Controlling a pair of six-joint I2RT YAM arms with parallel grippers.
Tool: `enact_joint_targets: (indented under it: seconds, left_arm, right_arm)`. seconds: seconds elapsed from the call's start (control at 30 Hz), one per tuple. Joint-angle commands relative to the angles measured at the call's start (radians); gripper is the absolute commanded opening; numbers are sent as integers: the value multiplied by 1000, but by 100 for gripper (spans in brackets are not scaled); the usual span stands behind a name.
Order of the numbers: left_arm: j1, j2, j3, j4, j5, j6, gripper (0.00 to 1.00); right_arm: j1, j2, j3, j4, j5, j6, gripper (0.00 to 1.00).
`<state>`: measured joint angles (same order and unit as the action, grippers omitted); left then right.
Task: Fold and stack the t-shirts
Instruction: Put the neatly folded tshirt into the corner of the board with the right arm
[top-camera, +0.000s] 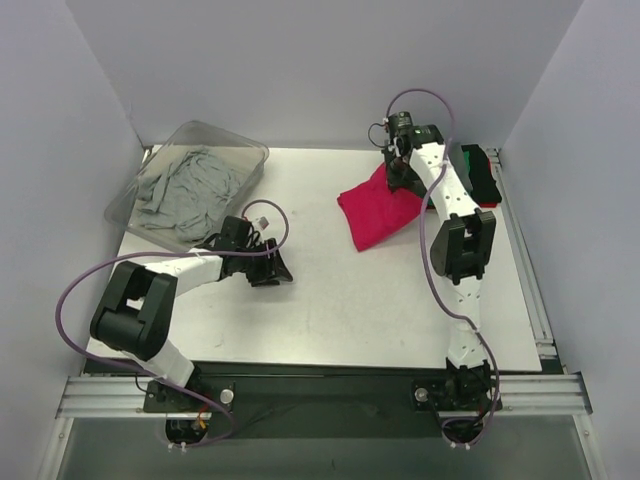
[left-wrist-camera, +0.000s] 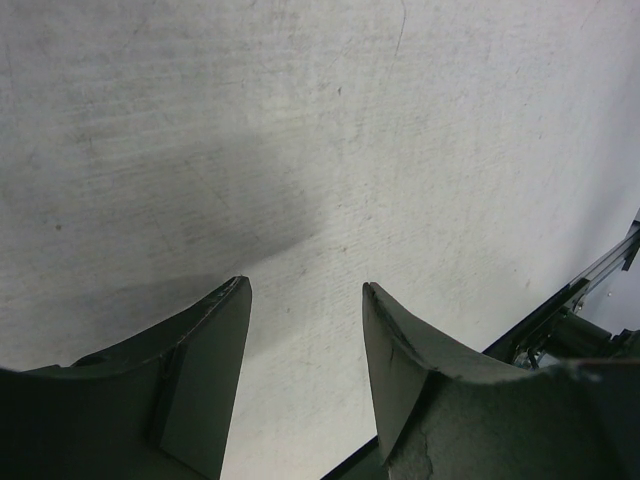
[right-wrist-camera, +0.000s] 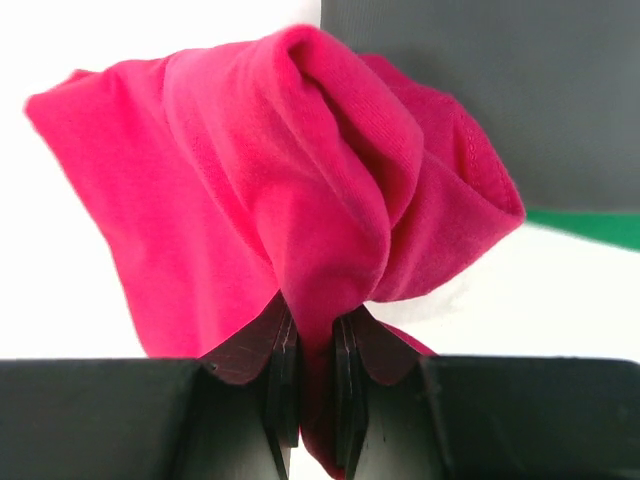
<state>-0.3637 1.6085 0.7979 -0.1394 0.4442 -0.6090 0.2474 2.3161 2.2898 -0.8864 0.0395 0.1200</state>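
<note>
A magenta-red t-shirt (top-camera: 375, 212) is held up, folded, over the back right of the white table (top-camera: 330, 310). My right gripper (top-camera: 397, 170) is shut on a thick fold of this shirt (right-wrist-camera: 290, 190) at its far edge and lifts that edge. My left gripper (top-camera: 275, 268) is open and empty, low over bare table (left-wrist-camera: 330, 150) at the left of middle. A stack of folded shirts (top-camera: 482, 172), green, black and red, sits at the back right edge. Light grey shirts (top-camera: 190, 185) lie in the bin.
A clear plastic bin (top-camera: 185, 140) stands at the back left corner. White walls close the table on three sides. A metal rail (top-camera: 330, 390) runs along the near edge by the arm bases.
</note>
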Motion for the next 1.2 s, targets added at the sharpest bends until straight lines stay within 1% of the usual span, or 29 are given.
enact_joint_targets:
  seconds: [0.0, 0.03, 0.13, 0.43, 0.6, 0.8, 0.97, 1.17]
  left_arm:
    - [3, -45, -22, 43, 2, -5, 59]
    - [3, -51, -31, 47, 2, -8, 59]
    - [3, -56, -40, 49, 2, -3, 59]
    - [0, -91, -60, 60, 5, 0, 59]
    - [0, -99, -75, 58, 5, 0, 59]
    - [-1, -110, -101, 57, 5, 0, 59]
    - [-11, -125, -124, 57, 4, -6, 59]
    - [-21, -144, -141, 57, -7, -12, 59]
  right_arm:
    - [-14, 11, 112, -17, 48, -25, 0]
    - [-19, 19, 152, -14, 45, -26, 0]
    - [-34, 25, 200, 13, 24, -28, 0]
    - [-103, -3, 226, 113, -12, 9, 0]
    - [-148, -1, 267, 170, -88, 40, 0]
    - [-166, -1, 273, 211, -153, 82, 0]
    - [-186, -14, 283, 251, -168, 116, 0]
    - [-246, -24, 275, 270, -205, 168, 0]
